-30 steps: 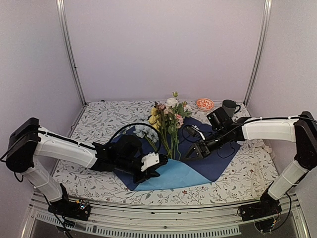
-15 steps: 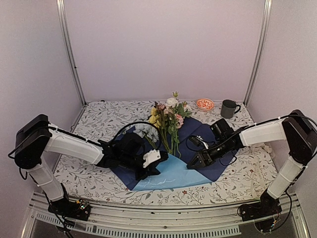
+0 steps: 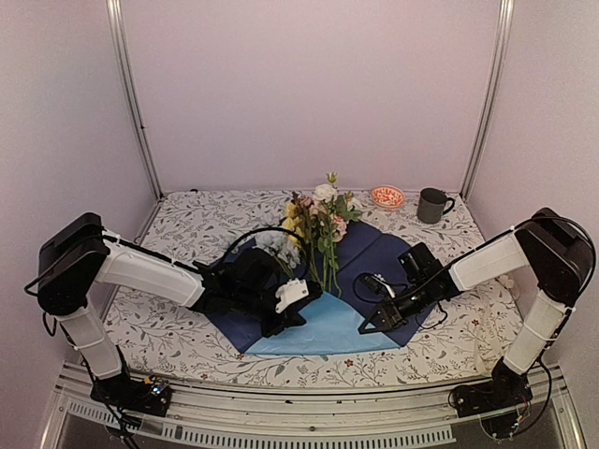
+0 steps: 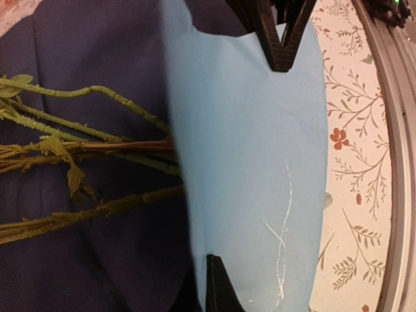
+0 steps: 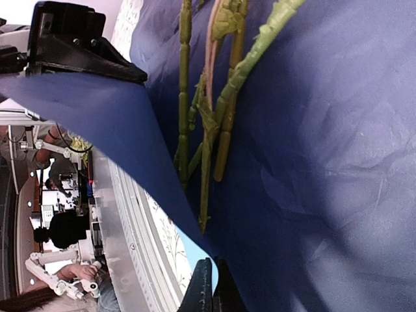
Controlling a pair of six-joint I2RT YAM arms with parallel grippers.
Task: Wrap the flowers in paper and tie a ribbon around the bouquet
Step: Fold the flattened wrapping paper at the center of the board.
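Both grippers are clamped on the folded-over near flap of the paper [image 3: 379, 257], with the flowers [image 3: 318, 220] lying just beyond their tips.

The left gripper [image 3: 286, 320] is fully closed on one end of the light blue flap [image 4: 253, 162]. The right gripper [image 3: 366, 327] is pinched tight on the opposite end, so the flap spans the gap between the two. The green stems [image 4: 97, 149] rest on the navy face just past the flap's fold. They run away from both sets of fingers, and their cut ends are tucked under the flap's edge.
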